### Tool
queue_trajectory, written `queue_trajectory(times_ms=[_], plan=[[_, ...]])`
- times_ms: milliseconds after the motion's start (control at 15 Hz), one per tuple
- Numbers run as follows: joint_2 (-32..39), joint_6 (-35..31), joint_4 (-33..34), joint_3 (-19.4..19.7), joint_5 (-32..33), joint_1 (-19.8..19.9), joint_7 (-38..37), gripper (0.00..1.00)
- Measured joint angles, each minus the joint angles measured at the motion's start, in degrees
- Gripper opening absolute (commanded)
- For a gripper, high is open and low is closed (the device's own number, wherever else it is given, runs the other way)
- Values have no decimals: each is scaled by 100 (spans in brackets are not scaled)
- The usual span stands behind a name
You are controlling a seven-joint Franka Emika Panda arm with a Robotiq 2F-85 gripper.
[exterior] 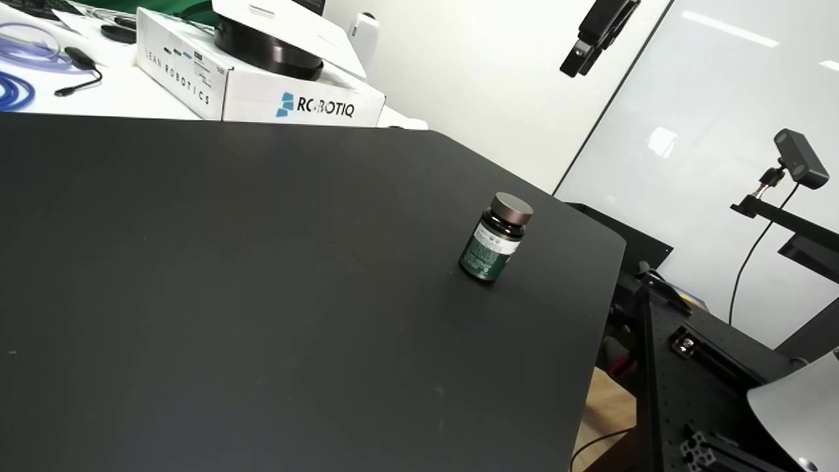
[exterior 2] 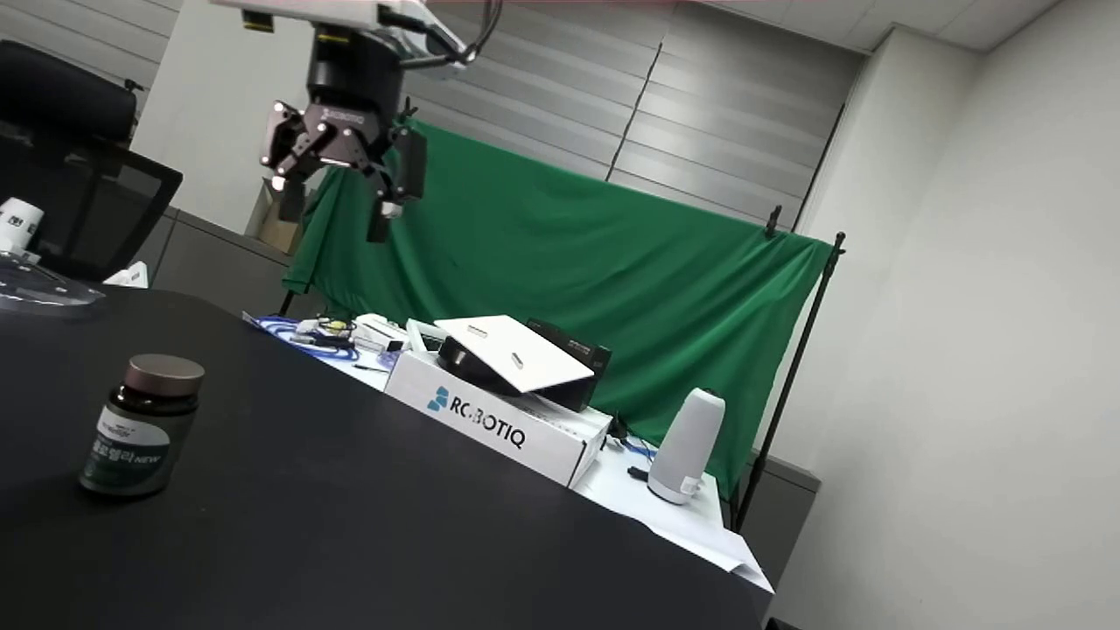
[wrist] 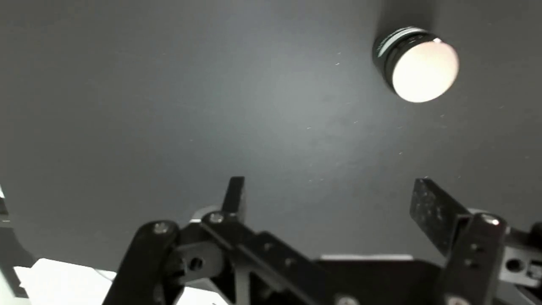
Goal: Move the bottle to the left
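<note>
Wrist view: bottle cap (wrist: pixel 426 72) blown white, tabletop (wrist: pixel 292 106) softly glaring. Exterior view: white panel (exterior: pixel 721 82) reflects light.

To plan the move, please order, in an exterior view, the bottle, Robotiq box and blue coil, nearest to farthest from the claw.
1. Bottle: on the black table, lower than the claw.
2. Robotiq box: on the white surface beyond.
3. Blue coil: same surface, far left.
</note>
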State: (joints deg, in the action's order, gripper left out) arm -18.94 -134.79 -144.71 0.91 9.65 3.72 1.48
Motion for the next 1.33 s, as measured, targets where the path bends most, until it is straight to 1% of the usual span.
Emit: queue_trajectory(times_ms=[200, 400, 600, 667, 1200, 1333], plan=[[16, -210, -503, -150, -405, -476, 252, 100], [92, -703, -1040, -170, -619, -725, 572, 100], [252, -1183, -1375, -170, -638, -766, 775, 100], [316, -1255, -1422, -170, -630, -766, 809, 100], [428, -1309, -1435, -170, -625, -763, 871, 100], [483, -1468, -1434, -170, -623, -749, 876, 100]])
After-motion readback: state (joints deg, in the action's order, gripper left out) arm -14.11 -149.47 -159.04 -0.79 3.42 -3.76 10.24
